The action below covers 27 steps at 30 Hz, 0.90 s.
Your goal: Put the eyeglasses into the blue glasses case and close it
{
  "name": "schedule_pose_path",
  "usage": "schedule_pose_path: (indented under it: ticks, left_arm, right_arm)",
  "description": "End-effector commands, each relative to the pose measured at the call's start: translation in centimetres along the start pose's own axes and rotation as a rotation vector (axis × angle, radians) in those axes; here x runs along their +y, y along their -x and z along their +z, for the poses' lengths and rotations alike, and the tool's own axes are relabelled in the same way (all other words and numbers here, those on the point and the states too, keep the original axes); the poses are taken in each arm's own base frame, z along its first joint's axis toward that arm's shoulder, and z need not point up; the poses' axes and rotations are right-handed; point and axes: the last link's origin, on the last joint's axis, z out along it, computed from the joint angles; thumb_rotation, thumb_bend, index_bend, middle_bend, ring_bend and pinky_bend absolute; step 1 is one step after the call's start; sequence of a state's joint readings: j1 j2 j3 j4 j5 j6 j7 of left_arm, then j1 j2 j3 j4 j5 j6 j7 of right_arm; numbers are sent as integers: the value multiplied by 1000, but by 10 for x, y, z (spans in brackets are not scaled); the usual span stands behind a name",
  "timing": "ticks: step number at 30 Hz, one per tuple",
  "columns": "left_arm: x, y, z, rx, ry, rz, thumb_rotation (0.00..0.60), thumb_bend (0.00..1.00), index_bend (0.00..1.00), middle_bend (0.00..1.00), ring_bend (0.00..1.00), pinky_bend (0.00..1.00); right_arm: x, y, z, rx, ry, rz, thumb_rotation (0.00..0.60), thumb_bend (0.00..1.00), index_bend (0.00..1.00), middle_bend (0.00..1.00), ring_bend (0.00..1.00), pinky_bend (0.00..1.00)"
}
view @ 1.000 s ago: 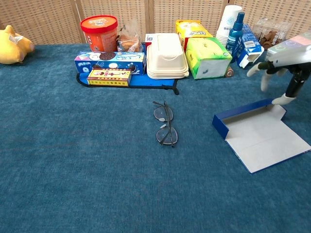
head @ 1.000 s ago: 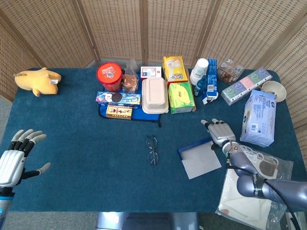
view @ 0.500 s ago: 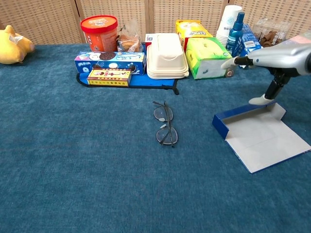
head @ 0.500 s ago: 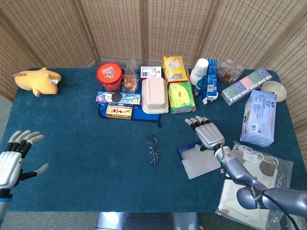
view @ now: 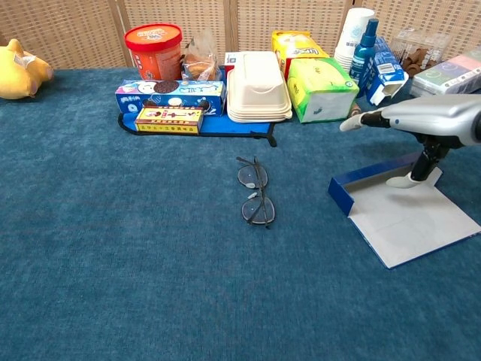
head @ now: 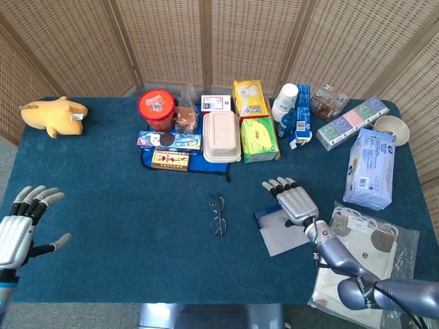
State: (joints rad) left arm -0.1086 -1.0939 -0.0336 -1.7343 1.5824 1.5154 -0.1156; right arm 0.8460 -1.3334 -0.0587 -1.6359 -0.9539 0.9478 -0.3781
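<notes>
**A:** Two robot hands show over a dark blue table (head: 103, 205). Where do they sit?

**B:** The left hand (head: 17, 229) is at the near left corner of the table in the head view, palm down, fingers spread apart, holding nothing. The right hand (head: 295, 200) hovers flat over the far edge of the blue glasses case (head: 288, 229), fingers extended side by side and pointing toward the back of the table, also holding nothing. In the chest view its thumb hangs down toward the case's grey inner surface; whether it touches is hard to tell.

**A:** And the case itself?

**B:** It lies open and flat, right of centre: a blue rim along its left and far sides, and a pale grey panel facing up.

**A:** Where are the eyeglasses?

**B:** The eyeglasses (view: 254, 191) rest on the cloth near the middle of the table, folded, dark thin frame, lenses stacked one behind the other from the camera. They lie well to the left of the case and apart from both hands.

**A:** What else is there?

**B:** Along the back, a red tub (head: 156, 110), a white clamshell box (head: 221, 137), a green tissue pack (head: 258, 139) and a spray bottle (view: 364, 43). A yellow plush toy (head: 53, 115) lies at the far left. A blue-and-white package (head: 370, 168) and clear plastic bags (head: 363, 264) lie at the right.
</notes>
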Motion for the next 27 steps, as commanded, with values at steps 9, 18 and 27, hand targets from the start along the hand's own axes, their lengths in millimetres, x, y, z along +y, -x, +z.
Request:
schedule_pose_path:
  ticks: [9,18,27]
  left_arm:
    - [-1,-2,-3,8,-4,0,600,132,191,180,101,0]
    - [-2,-4,-7,13,-9,0,600,132,190,180,101,0]
    - [-2,-3,-8,13,-8,-1,600,132,189,180,101,0]
  right_arm:
    - [-5,6,19,-13,-1,12,600,297,0,50,0,104]
    - [5,-7,44,41,60,116,600,296,0,47,0,104]
    - [29,-15,51,112,165,187,600,294,0,36,0,104]
